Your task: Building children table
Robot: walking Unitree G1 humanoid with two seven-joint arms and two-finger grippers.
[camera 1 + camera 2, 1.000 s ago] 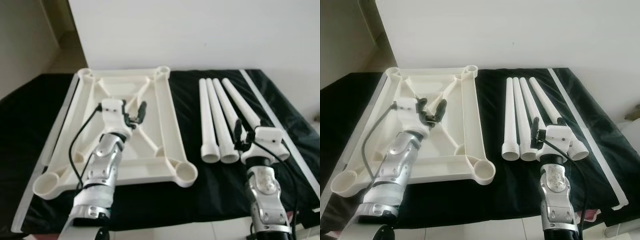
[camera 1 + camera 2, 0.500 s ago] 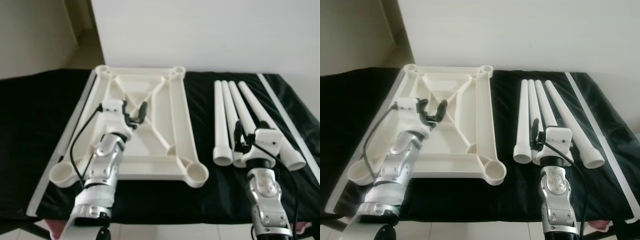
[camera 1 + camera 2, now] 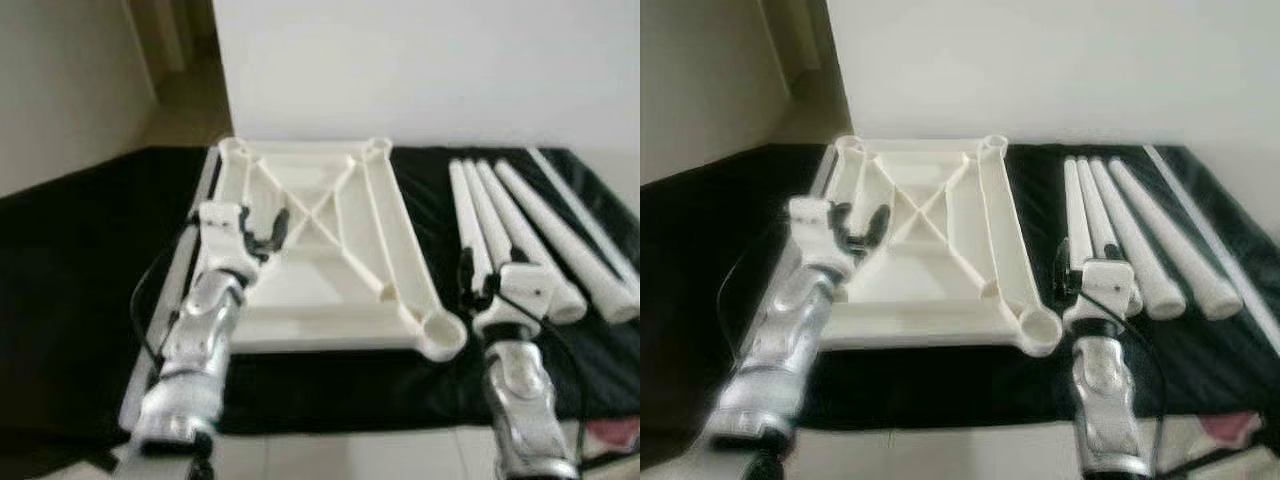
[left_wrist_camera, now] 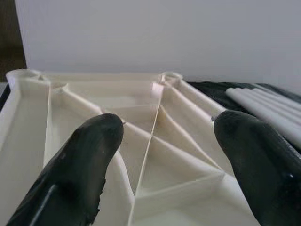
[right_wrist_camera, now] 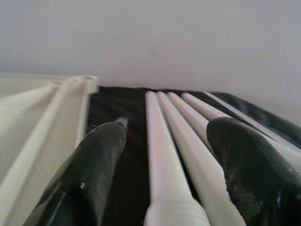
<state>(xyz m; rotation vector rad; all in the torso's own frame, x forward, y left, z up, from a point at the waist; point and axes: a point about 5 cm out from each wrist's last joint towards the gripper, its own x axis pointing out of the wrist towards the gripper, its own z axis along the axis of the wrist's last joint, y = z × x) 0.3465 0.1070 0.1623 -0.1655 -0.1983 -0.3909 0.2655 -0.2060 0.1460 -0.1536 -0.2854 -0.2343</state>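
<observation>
The tabletop [image 3: 330, 250] lies underside up so its sockets face upward, while the left gripper [image 4: 160, 160] and right gripper [image 5: 164, 160] hover spread and empty.

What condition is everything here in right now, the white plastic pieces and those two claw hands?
Tabletop: upside down on the black cloth, ribs up, no legs fitted.
Four legs: loose, lying side by side to the right of the tabletop.
Left gripper: open, empty, above the tabletop.
Right gripper: open, empty, straddling the near end of the leftmost leg.
</observation>
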